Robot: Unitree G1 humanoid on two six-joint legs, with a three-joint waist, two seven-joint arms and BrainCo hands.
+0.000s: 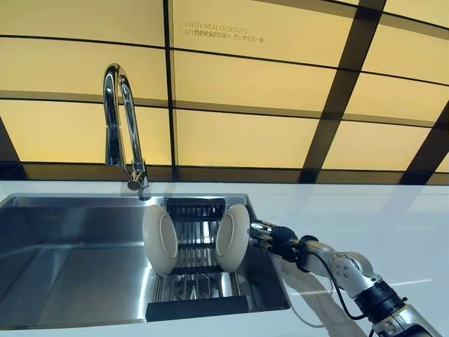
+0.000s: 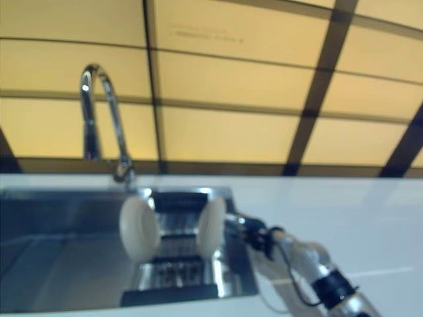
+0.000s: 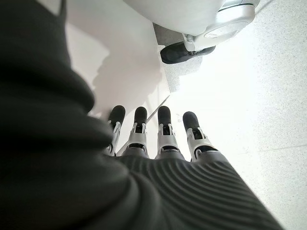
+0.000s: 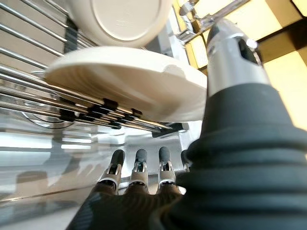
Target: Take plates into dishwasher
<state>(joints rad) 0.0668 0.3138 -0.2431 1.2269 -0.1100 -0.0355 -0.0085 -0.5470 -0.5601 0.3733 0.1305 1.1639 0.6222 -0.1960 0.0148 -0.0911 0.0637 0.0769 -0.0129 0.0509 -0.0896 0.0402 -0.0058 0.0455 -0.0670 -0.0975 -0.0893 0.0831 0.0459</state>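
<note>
Two plates [image 1: 161, 240] upright in sink [image 1: 63, 260] rack [image 1: 196, 281].

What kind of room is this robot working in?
Most likely a kitchen, perhaps a showroom one. A stainless steel sink with a tall chrome faucet is set in a white countertop, and two plates stand on edge in a dish rack.

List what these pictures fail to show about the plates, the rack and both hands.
- Right hand: whether it touches the right plate is hidden by the plate's rim in the eye views; its wrist view shows straight fingers under that plate, no contact visible.
- Left plate: its foot in the rack is too small to tell.
- Left hand: outside both eye views, so its place is unknown.
- Dishwasher: in no view.
</note>
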